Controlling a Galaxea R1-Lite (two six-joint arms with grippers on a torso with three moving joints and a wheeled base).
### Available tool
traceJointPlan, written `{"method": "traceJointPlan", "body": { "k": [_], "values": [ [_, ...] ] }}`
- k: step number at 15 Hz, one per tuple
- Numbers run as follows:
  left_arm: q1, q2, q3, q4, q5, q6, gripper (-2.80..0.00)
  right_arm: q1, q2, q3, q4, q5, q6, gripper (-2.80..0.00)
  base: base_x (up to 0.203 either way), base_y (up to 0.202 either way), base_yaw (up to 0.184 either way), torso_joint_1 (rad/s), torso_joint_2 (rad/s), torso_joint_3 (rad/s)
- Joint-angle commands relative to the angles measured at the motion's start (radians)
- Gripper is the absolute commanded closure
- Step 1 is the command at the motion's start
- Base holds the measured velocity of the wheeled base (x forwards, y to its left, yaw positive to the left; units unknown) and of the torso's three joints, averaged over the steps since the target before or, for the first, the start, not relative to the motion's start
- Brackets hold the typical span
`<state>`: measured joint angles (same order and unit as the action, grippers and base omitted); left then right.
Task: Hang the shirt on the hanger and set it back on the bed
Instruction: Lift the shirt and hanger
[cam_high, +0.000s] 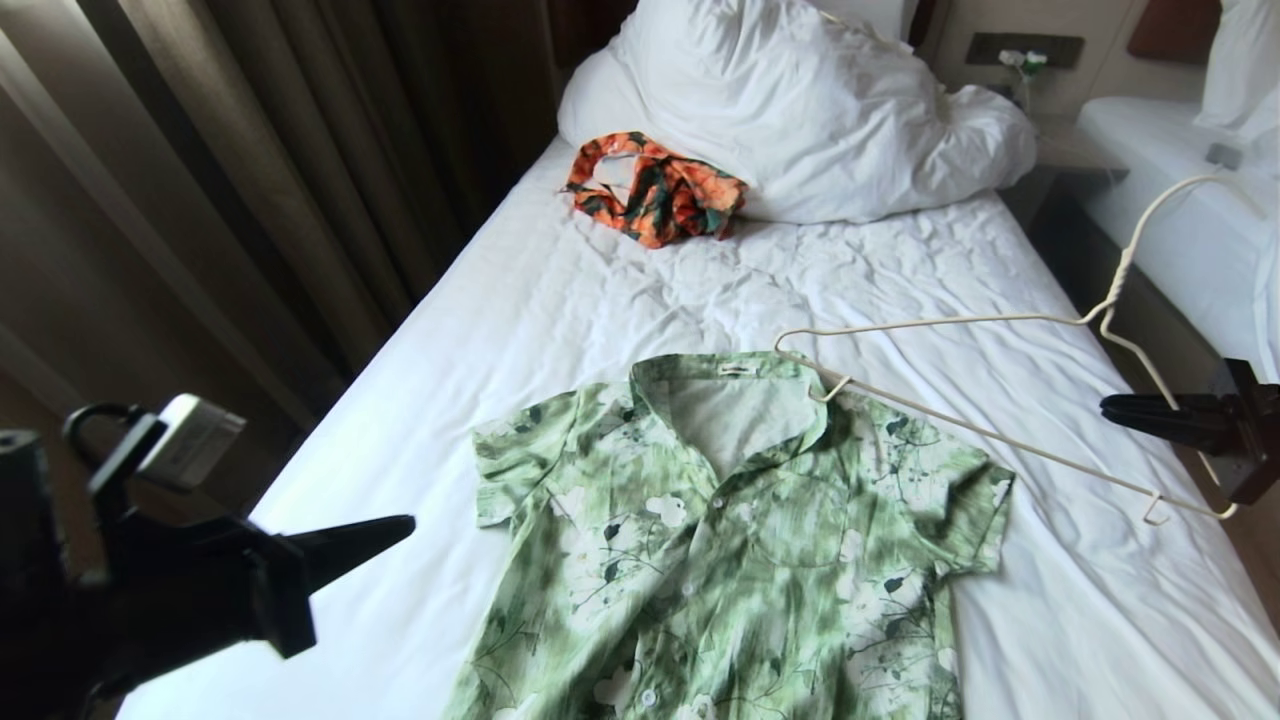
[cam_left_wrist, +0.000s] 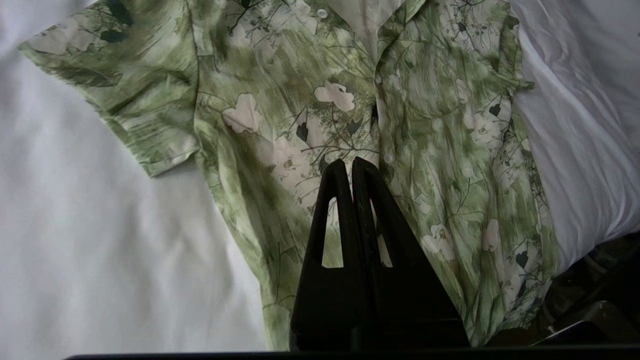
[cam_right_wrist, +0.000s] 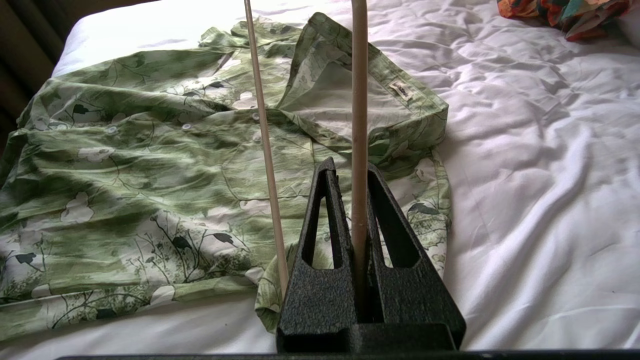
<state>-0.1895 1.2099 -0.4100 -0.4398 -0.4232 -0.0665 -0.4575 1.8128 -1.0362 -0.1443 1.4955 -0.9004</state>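
Note:
The light green flowered shirt (cam_high: 730, 540) lies flat and buttoned on the bed's white sheet (cam_high: 500, 330), collar toward the pillow. My right gripper (cam_high: 1110, 408) at the bed's right side is shut on the cream wire hanger (cam_high: 1120, 278). The hanger hangs in the air, with one corner over the shirt's collar. In the right wrist view the hanger's wire (cam_right_wrist: 359, 100) runs between the closed right gripper (cam_right_wrist: 350, 167), above the shirt (cam_right_wrist: 150, 175). My left gripper (cam_high: 405, 525) is shut and empty at the bed's left edge. It hovers above the shirt's front (cam_left_wrist: 280, 100) in the left wrist view, left gripper (cam_left_wrist: 348, 162) pointing toward it.
An orange and dark green garment (cam_high: 655, 190) lies crumpled by the bunched white duvet (cam_high: 800, 100) at the head of the bed. Brown curtains (cam_high: 250, 150) hang along the left. A second white bed (cam_high: 1180, 200) stands across a narrow aisle on the right.

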Motion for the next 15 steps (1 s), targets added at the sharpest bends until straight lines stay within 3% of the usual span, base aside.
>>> {"method": "traceJointPlan", "body": {
  "k": [1, 5, 9, 12, 13, 15],
  "values": [
    [-0.065, 0.302, -0.108, -0.078, -0.004, -0.042, 0.00, -0.005, -0.001, -0.011, -0.001, 0.008, 0.005, 0.00, 0.000, 0.000, 0.000, 0.000, 0.00, 0.000],
    [-0.191, 0.598, -0.338, -0.195, 0.059, -0.131, 0.00, -0.018, 0.007, -0.026, 0.003, 0.006, 0.010, 0.00, 0.000, 0.000, 0.000, 0.000, 0.00, 0.000],
    [-0.267, 0.833, -0.494, -0.344, 0.163, -0.144, 0.00, -0.027, 0.008, -0.021, 0.006, 0.008, 0.029, 0.00, 0.000, 0.000, 0.000, 0.000, 0.00, 0.000],
    [-0.303, 0.963, -0.604, -0.412, 0.286, -0.135, 0.00, -0.027, 0.013, -0.021, 0.006, 0.008, 0.031, 0.00, 0.000, 0.000, 0.000, 0.000, 0.00, 0.000],
    [-0.313, 0.992, -0.647, -0.419, 0.325, -0.125, -2.80, -0.027, 0.020, -0.021, 0.006, 0.008, 0.031, 0.00, 0.000, 0.000, 0.000, 0.000, 0.00, 0.000],
    [-0.323, 1.015, -0.696, -0.421, 0.362, -0.118, -2.80, -0.027, 0.027, -0.021, 0.006, 0.006, 0.031, 0.00, 0.000, 0.000, 0.000, 0.000, 0.00, 0.000]
  ]
}}
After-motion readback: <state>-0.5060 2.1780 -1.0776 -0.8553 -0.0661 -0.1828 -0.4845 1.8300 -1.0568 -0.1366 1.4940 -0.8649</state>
